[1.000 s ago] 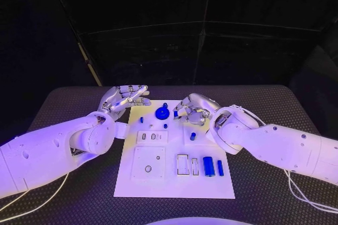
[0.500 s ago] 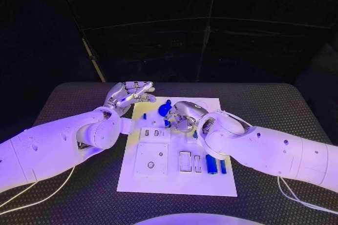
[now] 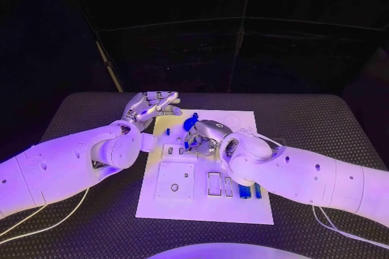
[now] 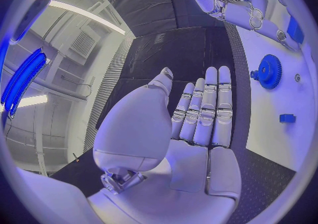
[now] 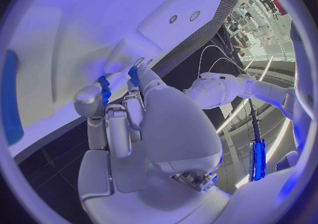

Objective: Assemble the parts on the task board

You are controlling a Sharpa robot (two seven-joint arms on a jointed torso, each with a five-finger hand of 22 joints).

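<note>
Both hands shifted: right hand [image 3: 203,139] fingers pinch a blue part [image 5: 104,88]; left hand [image 3: 150,107] spread.

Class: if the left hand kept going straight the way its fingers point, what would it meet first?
Probably nothing: the left hand points over bare black table beside the task board; depth unclear.

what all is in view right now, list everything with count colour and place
task board: one, white, middle of the table
gear: one, blue, far end of the board
small parts: several, blue, on the board's near right; exact count unclear
table: one, black, under the board
left hand: silver, at the board's far left corner, fingers apart, holding nothing
right hand: silver, over the board's middle, a small blue piece at its fingertips
</note>
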